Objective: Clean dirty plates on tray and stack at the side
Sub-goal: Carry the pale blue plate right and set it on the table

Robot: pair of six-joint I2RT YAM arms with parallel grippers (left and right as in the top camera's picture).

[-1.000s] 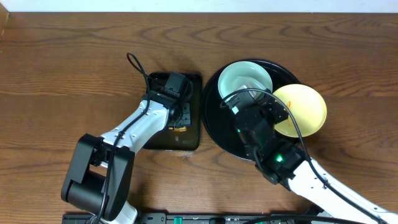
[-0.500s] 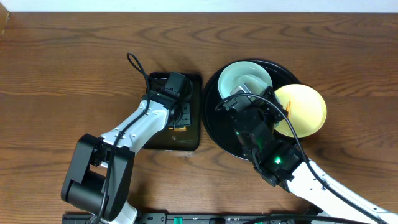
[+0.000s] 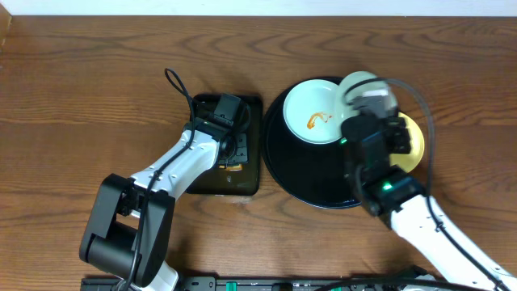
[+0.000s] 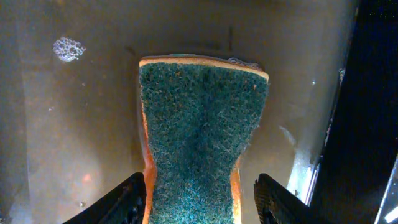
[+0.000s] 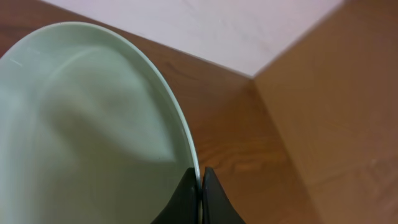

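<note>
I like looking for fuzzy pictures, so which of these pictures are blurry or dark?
The right wrist view is soft: the mint plate held in the right tool looks smeared. The left wrist view is dim and brownish, yet the green sponge between the left tool fingers is sharp. The overhead view is bright, with the right arm slightly smeared above the glossy black tray.

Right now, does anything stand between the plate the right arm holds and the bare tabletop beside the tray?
Nothing visible does. The right gripper holds the mint plate by its rim over the tray's far-right edge; bare tabletop lies directly right. The yellow plate lies off that path.
</note>
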